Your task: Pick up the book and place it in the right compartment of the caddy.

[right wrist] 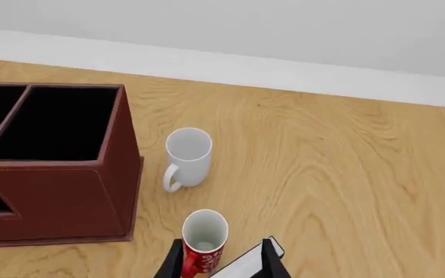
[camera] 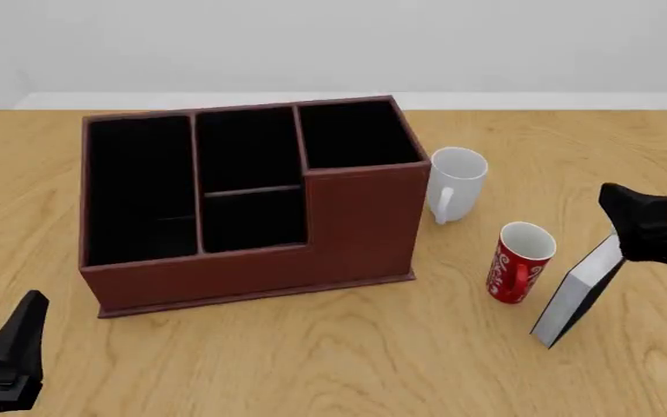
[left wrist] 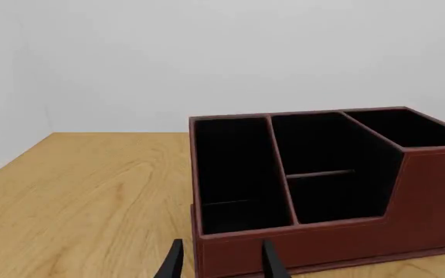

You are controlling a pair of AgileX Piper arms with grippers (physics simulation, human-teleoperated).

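Observation:
The book (camera: 575, 300), thin and black with white page edges, stands leaning on the table right of the red mug (camera: 520, 261). My right gripper (camera: 646, 230) hangs just over the book's top edge. In the right wrist view its fingers are spread wide, and the book's page edge (right wrist: 242, 267) shows between them close to one finger, beside the red mug (right wrist: 204, 240). The reddish-brown caddy (camera: 357, 221) stands left of centre, and its right compartment (camera: 354, 135) is black inside. My left gripper (camera: 11, 352) is open and empty at the front left, facing the caddy (left wrist: 408, 202).
A white mug (camera: 458, 182) stands between the caddy's right wall and the red mug; it also shows in the right wrist view (right wrist: 187, 155). The caddy's left (camera: 139, 187) and middle compartments hold nothing visible. The table's far edge meets a white wall.

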